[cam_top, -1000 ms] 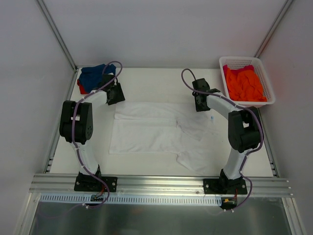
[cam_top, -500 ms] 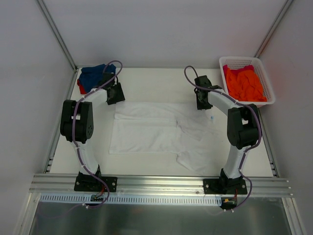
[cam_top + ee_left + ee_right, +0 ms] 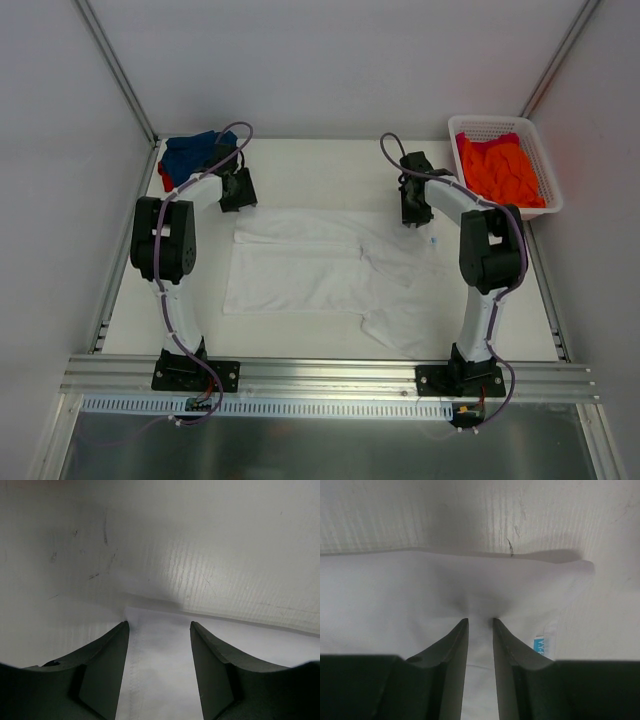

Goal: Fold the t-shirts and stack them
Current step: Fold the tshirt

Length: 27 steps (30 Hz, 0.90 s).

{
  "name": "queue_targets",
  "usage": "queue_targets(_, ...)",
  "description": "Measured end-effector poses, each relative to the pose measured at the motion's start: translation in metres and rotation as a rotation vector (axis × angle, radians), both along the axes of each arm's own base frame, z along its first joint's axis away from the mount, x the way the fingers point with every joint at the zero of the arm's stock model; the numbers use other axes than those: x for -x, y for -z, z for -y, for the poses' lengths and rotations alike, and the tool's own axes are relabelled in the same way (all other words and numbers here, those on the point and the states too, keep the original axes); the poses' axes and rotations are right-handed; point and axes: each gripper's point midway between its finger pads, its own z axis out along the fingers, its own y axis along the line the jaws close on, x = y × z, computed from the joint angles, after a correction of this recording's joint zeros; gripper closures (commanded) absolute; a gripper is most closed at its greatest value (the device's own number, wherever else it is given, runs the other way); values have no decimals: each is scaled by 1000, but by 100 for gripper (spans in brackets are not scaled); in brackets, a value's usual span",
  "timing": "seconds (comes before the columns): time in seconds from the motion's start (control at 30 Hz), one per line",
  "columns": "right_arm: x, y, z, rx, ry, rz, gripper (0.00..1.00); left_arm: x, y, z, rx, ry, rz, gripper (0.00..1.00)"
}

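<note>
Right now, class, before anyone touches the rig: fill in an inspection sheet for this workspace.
Surface: white table, a few scuffs.
Job's things: white t-shirt spread flat; blue t-shirt bunched, far-left corner, red t-shirt peeking beside it; orange t-shirt in basket.
Clutter: nothing seen.
Jaws: left jaws open over the white t-shirt's far-left corner; right jaws slightly open over the cloth near its far-right edge.
Cables: purple cable looped on each arm.
Surroundings: white walls; metal rail at near edge.

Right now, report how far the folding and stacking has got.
Seemingly done: blue tee on red tee, far left. In hand: white t-shirt spread out; right gripper slightly open near its far edge, left gripper open over its corner. Left: fold it, then the orange tee in the basket.
</note>
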Motion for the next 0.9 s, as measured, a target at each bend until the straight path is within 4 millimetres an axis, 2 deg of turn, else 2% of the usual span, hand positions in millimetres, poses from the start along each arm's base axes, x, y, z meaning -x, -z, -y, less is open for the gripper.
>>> queue_targets(0.33, -9, 4, 0, -39, 10, -23, 70, -11, 6, 1, -2, 1, -15, 47)
queue_targets(0.9, -28, 12, -7, -109, 13, -61, 67, -17, -4, 2, -1, 2, -4, 47)
